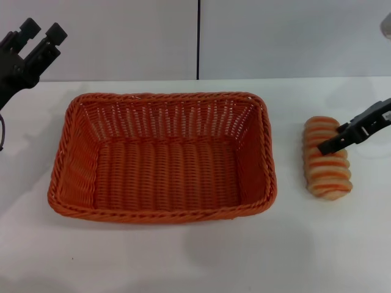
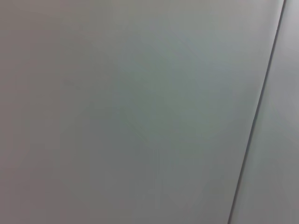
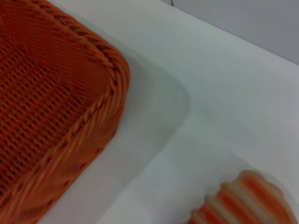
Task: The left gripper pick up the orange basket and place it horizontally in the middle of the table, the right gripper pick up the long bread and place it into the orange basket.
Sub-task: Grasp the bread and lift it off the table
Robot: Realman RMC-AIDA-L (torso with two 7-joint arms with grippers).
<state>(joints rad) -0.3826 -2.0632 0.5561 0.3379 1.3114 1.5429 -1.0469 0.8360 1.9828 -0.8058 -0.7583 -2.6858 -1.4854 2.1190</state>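
Note:
The orange basket (image 1: 162, 155) lies lengthwise across the middle of the white table (image 1: 183, 256), empty inside; one corner of it (image 3: 56, 107) fills part of the right wrist view. The long bread (image 1: 328, 159) lies on the table just right of the basket, and its striped end (image 3: 243, 200) also shows in the right wrist view. My right gripper (image 1: 333, 139) hangs low over the bread's upper half, open, fingers slanting across the loaf. My left gripper (image 1: 41, 30) is raised at the far left, above and behind the basket's left end, open and holding nothing.
A pale grey wall with a dark vertical seam (image 1: 198, 39) stands behind the table, and the left wrist view shows only that wall and seam (image 2: 257, 121). A narrow strip of bare table separates basket and bread.

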